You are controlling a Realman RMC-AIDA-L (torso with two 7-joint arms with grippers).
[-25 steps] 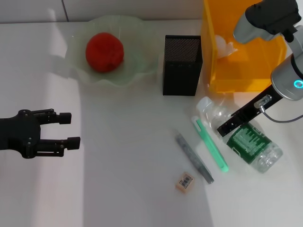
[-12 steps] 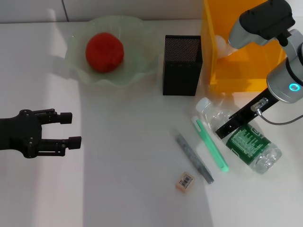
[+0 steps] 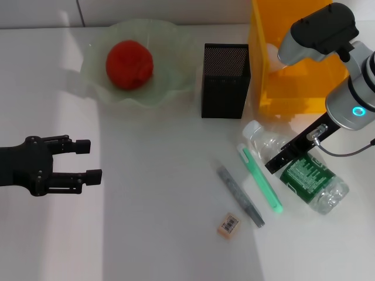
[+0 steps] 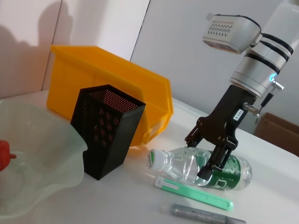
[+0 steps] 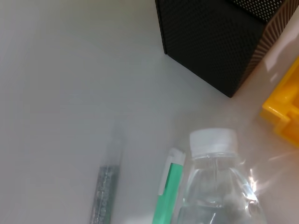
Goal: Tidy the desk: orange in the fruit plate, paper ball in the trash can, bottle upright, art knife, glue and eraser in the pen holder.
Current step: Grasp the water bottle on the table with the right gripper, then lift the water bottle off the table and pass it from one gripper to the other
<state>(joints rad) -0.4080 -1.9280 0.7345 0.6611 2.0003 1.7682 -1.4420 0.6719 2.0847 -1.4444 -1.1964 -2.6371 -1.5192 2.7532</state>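
The bottle lies on its side, cap toward the pen holder. My right gripper hangs over its clear shoulder; in the left wrist view the open right gripper has a finger on each side of the bottle. The green art knife, grey glue stick and eraser lie on the desk. The orange sits in the fruit plate. The paper ball shows in the trash can, partly behind my right arm. My left gripper is open, far left.
The right wrist view shows the bottle cap, art knife, glue, a pen holder corner and a trash can edge. The pen holder stands between plate and trash can.
My right arm has shifted a little left and lower over the bottle's shoulder. The bottle, the other items and the left arm have stayed where they were.
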